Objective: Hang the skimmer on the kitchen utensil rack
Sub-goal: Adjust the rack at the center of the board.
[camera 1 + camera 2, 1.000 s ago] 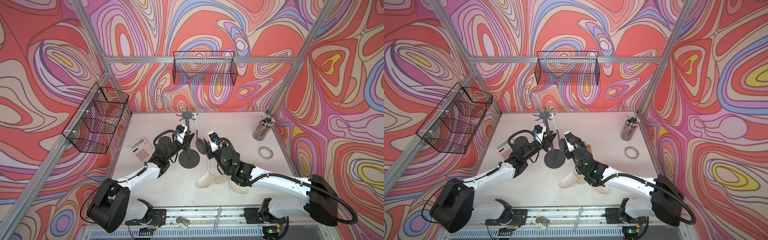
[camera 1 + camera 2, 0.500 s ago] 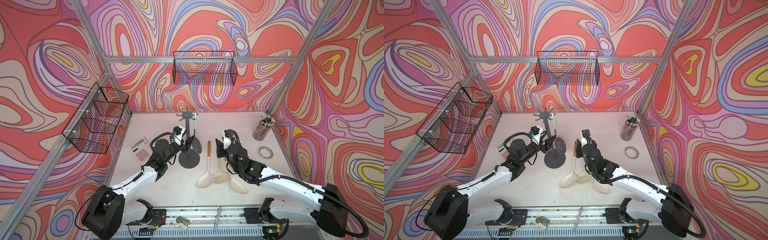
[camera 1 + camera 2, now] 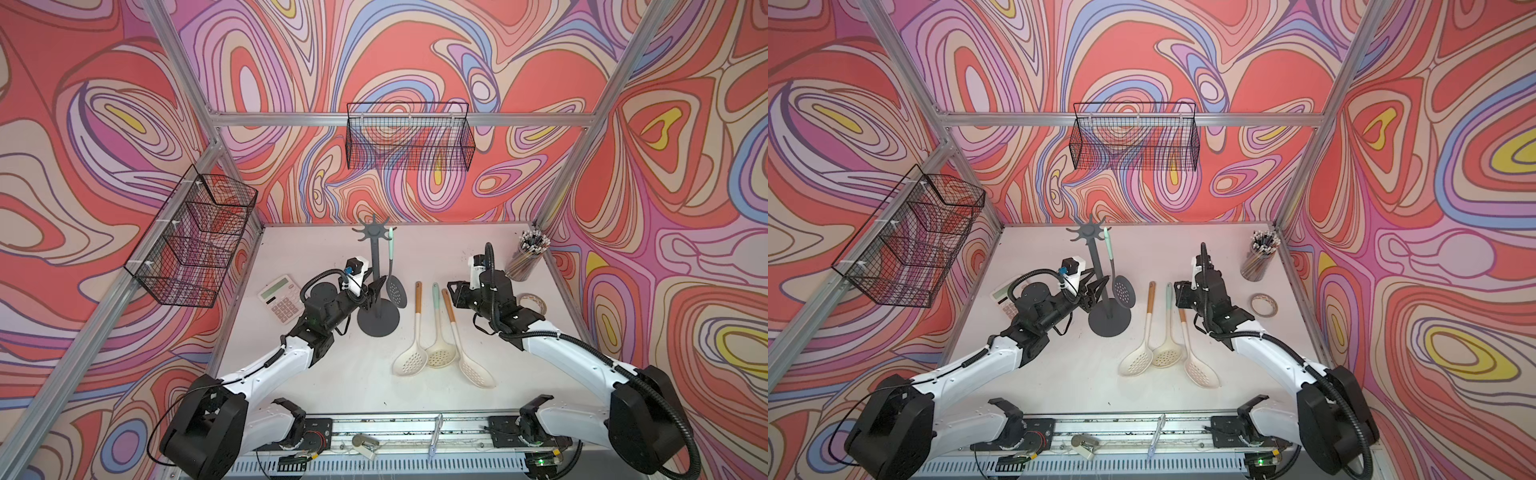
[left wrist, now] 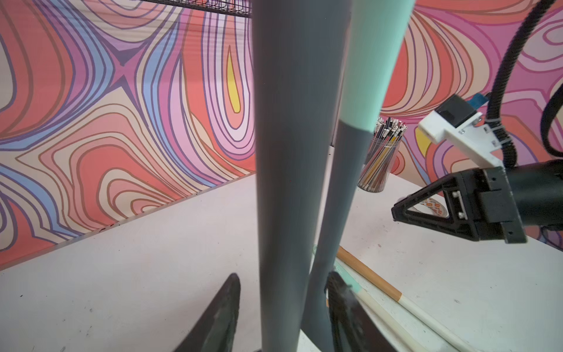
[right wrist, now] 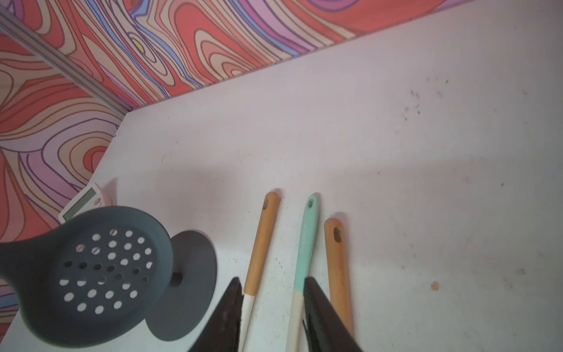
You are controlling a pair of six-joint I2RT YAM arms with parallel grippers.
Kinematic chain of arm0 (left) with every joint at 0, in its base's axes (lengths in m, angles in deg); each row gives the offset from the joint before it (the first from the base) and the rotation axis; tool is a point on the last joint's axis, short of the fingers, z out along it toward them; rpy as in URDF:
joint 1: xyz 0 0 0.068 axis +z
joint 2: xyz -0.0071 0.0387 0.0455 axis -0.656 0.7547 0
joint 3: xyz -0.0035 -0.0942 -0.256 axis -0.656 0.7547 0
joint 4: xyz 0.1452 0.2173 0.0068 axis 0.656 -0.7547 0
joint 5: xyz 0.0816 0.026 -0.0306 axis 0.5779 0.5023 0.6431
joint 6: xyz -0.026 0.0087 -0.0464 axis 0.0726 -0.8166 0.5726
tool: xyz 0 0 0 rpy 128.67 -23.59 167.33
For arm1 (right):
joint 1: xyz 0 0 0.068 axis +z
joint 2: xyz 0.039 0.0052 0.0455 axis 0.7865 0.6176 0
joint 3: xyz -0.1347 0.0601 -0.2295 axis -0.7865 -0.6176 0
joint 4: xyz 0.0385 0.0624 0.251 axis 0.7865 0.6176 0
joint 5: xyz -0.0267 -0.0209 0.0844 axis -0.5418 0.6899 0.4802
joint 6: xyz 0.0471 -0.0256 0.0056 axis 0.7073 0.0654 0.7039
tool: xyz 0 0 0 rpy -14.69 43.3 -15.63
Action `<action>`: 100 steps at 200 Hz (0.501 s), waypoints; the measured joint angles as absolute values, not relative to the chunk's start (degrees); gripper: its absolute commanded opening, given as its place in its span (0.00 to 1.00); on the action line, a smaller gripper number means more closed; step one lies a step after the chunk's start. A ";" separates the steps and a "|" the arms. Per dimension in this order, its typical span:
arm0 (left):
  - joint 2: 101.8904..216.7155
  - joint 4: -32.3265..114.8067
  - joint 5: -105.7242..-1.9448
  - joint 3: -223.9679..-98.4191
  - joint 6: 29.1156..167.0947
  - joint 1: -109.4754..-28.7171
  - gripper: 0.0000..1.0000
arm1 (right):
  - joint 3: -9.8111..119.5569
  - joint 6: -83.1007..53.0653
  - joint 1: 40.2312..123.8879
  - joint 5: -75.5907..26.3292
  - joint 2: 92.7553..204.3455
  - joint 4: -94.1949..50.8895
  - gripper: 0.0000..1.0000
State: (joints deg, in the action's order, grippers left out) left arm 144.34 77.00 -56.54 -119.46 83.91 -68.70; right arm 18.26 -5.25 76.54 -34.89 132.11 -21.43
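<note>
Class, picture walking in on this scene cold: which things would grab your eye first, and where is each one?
Loud swirling walls in red, pink and blue enclose the table. Mid-table stands a dark grey rack with one dark skimmer hanging from a hook, the left gripper straddling its pole. Between it and the right arm, three pale skimmers lie side by side.

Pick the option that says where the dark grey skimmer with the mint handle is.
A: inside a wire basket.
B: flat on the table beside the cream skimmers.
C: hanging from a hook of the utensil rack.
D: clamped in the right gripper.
C: in both top views the dark grey skimmer hangs by its mint handle from a hook of the utensil rack, head dangling beside the pole.
</note>
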 measured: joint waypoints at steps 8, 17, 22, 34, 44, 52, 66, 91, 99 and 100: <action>144.34 76.98 -56.52 -119.46 83.82 -68.70 0.39 | 17.91 -4.81 76.46 -33.80 132.94 -21.57 0.34; 144.38 77.00 -56.52 -119.46 83.63 -68.70 0.37 | 17.67 -4.46 76.37 -32.84 133.81 -21.81 0.33; 144.52 77.00 -56.52 -119.46 83.50 -68.70 0.36 | 17.63 -4.31 76.28 -32.40 134.30 -22.00 0.33; 145.04 77.07 -56.52 -119.46 83.43 -68.70 0.33 | 17.60 -4.00 76.17 -31.66 135.13 -22.53 0.32; 145.83 77.20 -56.52 -119.46 83.41 -68.72 0.30 | 17.60 -3.76 76.13 -31.09 135.48 -23.01 0.32; 146.57 77.44 -56.54 -119.46 83.43 -68.72 0.29 | 17.60 -3.65 76.13 -30.78 135.61 -23.42 0.32; 148.14 78.14 -56.54 -119.49 83.45 -68.72 0.26 | 17.60 -3.56 76.02 -30.50 135.83 -24.10 0.31; 150.24 79.71 -56.72 -119.53 83.28 -68.81 0.16 | 17.60 -3.50 75.58 -30.35 135.96 -24.25 0.30; 150.55 80.24 -56.70 -119.53 83.23 -68.81 0.13 | 17.60 -3.47 75.47 -30.35 135.96 -24.41 0.30; 150.59 80.30 -56.72 -119.53 83.21 -68.81 0.13 | 17.60 -3.47 75.45 -30.35 135.96 -24.41 0.30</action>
